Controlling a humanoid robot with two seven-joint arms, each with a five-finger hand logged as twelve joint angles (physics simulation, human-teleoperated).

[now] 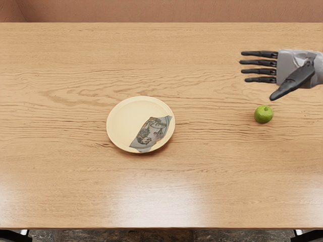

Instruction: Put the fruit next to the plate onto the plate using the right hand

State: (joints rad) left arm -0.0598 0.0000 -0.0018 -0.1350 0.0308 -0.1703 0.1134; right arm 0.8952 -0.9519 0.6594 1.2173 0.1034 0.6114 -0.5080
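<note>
Small round green apple [263, 114], resting upright toward the tabletop's [60, 191] right edge. Well apart to its left, cream round plate [126, 116] lying flat mid-tabletop (grey patterned patch [151, 132] on its near-right part).

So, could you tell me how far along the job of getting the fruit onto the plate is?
Nothing is finished yet: the green apple lies on the table, well to the right of the plate. In hand: the right hand is open, fingers spread, just beyond the apple, holding nothing. Left: grasp the apple, carry it over and set it on the plate.
</note>
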